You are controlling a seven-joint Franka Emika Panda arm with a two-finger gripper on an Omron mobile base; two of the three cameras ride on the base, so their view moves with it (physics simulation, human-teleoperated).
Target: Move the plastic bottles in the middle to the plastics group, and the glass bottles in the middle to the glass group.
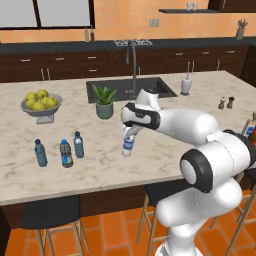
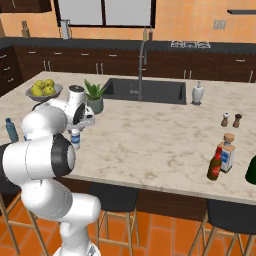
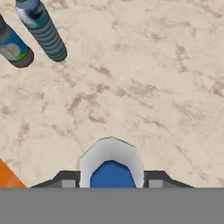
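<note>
Mid-carry: gripper (image 1: 129,134) is clamped on the neck of a clear water bottle (image 1: 128,146), held upright just above the marble counter (image 1: 165,125), between the middle and the plastics group (image 1: 66,153) well off to its left. Next it needs a leftward sweep and a set-down beside the ribbed bottle (image 3: 45,33) without knocking it. The carried bottle has a blue label and whitish tint; the brown glass bottle (image 2: 215,164) already stands by the pale one (image 2: 227,152).

White-capped water bottle (image 1: 128,145) upright, seemingly lifted, near counter's front.
</note>
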